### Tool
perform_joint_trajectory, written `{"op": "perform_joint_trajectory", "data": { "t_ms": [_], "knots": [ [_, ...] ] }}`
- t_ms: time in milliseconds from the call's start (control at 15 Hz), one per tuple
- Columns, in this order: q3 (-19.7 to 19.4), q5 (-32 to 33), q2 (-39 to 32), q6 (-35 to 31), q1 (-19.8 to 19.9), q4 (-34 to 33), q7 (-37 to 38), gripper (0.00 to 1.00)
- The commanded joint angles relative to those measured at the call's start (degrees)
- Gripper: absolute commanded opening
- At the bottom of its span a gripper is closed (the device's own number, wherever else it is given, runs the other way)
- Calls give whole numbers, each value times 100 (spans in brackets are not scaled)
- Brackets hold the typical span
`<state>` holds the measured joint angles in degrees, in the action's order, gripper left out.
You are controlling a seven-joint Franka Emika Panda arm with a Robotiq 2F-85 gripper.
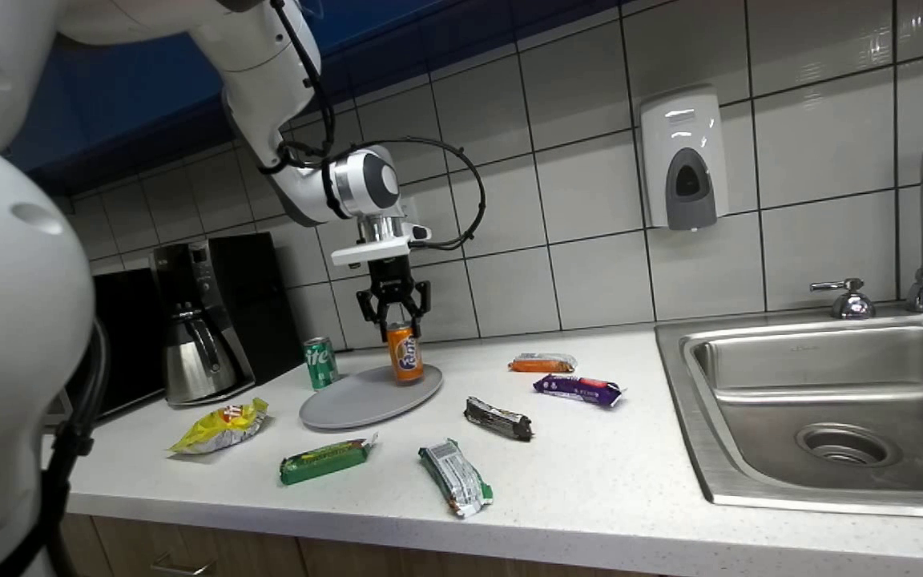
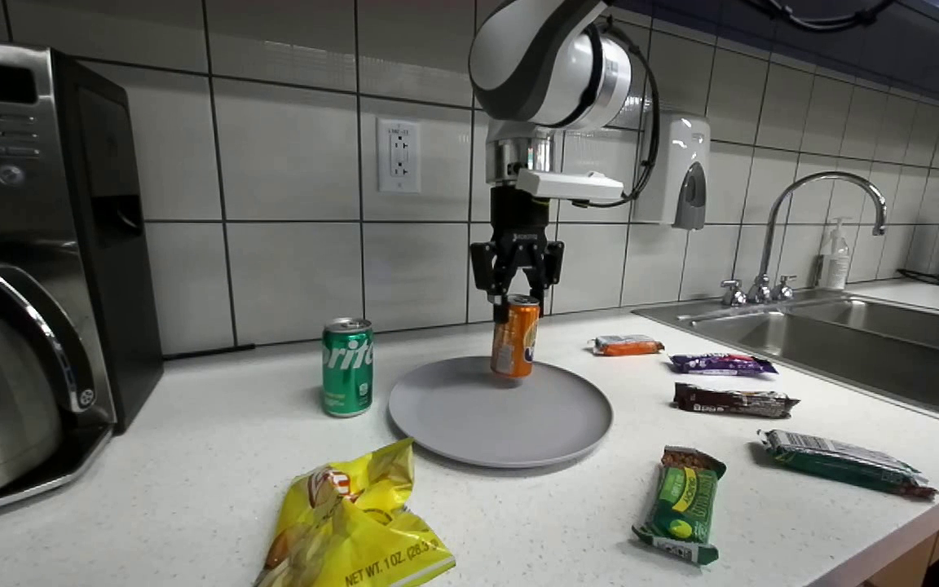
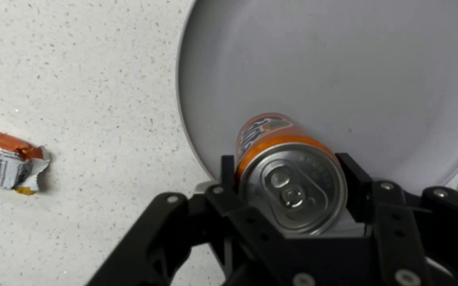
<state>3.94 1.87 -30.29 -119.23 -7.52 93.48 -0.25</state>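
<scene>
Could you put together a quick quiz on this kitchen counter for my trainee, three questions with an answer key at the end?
1. Multiple choice: what does the gripper hold?
A) chip bag
B) orange can
C) coffee pot

2. True or false: the green can stands beside the plate, not on it.

3. Count: how many wrapped bars lie on the counter?

Key:
1. B, with a finger on either side of it.
2. True.
3. Five, in both exterior views.

Glossy metal can (image 3: 290, 176), matt plate (image 3: 332, 75)
</scene>
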Motion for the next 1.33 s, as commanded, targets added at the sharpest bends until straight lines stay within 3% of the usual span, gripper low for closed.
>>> {"op": "perform_joint_trajectory", "data": {
  "t_ms": [0, 1267],
  "knots": [
    [87, -77, 20, 136, 75, -351, -211, 38],
    [-7, 42, -1155, 430, 44, -2132, -323, 38]
  ]
}}
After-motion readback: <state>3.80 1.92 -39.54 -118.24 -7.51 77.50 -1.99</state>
